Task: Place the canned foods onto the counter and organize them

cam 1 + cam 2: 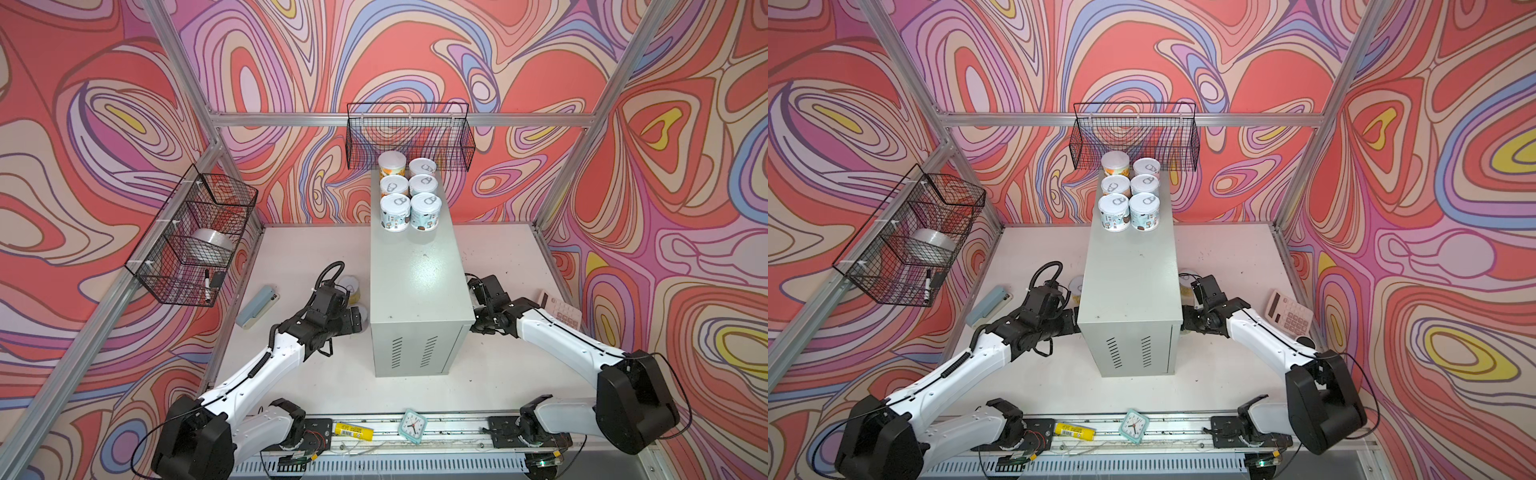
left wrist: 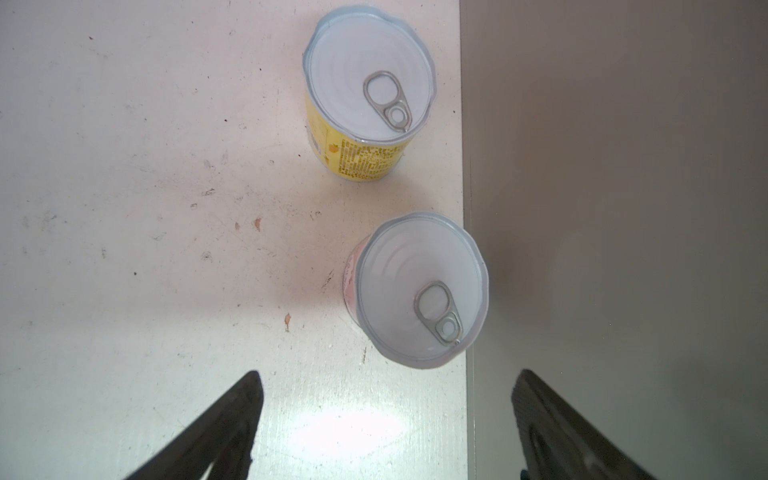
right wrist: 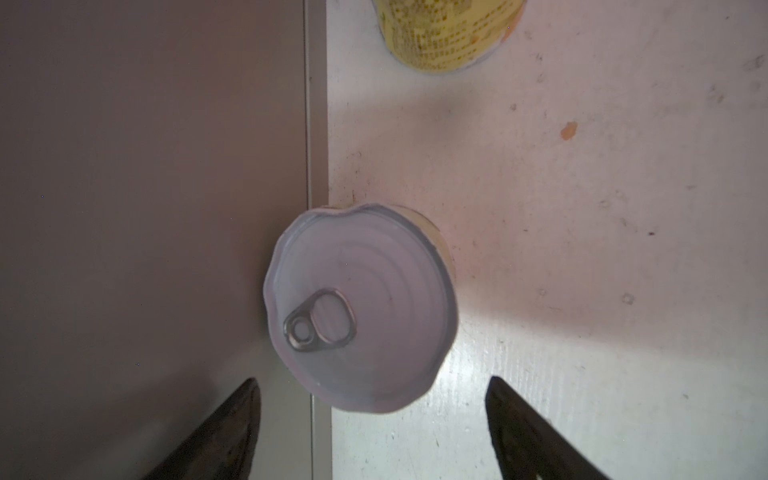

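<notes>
The left arm (image 1: 266,361) rises from its base at the near rail, elbows out to the left and slants in toward the left side of the cabinet (image 1: 415,282), its wrist bent so that the left tool (image 2: 388,376) points down at an angle to the table (image 1: 332,386). The right arm (image 1: 552,328) mirrors it on the other side, forearm angled in and wrist low against the cabinet's right wall, with the right tool (image 3: 374,381) also aimed downward. Both tools have their fingers spread wide apart and grip nothing. The left one hangs over bare table just short of a pink-labelled can (image 2: 422,291). The right one straddles the near rim of a can (image 3: 361,307) in its wrist view, with no contact that can be seen. Ten cans show in all. Six stand upright in two rows of three at the far end of the cabinet top, packed close, the nearest pair (image 1: 395,212) (image 1: 426,211) with pale blue labels and the far-left can (image 1: 392,164) with an orange label and a plain lid. Four remain on the table: on the left the pink-labelled one, right against the cabinet wall, and a yellow can (image 2: 370,83) just beyond it; on the right the can under the tool, also hard by the wall, and a second yellow can (image 3: 449,33) a little farther off. Two black wire baskets hang on the frame, a back basket (image 1: 409,137) and a left basket (image 1: 199,237), the latter holding one tape roll (image 1: 212,245).
</notes>
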Robot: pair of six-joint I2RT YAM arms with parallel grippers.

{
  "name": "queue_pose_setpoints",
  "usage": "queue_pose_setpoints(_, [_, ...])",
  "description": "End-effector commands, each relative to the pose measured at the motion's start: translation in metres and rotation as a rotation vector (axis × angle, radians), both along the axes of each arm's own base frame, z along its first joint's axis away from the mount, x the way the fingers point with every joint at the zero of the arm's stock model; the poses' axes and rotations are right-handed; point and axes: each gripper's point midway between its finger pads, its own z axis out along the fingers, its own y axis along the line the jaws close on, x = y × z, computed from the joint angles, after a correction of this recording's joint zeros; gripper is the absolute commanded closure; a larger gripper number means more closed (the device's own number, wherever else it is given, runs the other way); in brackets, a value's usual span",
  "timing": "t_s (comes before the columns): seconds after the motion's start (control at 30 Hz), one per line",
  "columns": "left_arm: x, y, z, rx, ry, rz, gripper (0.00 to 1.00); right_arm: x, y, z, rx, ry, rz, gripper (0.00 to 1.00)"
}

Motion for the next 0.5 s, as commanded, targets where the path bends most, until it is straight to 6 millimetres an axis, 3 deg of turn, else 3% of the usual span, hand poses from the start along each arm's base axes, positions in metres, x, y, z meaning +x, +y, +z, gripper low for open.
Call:
queue_pose_setpoints(0.0, [0.010,-0.005,0.010,-0.009,-0.038,-0.004,0.06,0.010,0.005,0.002,-0.006,-0.024,0.025,0.13])
queue_pose_setpoints(0.47, [0.014,-0.008,0.007,-0.008,-0.037,-0.010,0.06,0.042,-0.006,-0.021,-0.123,-0.040,-0.045,0.14])
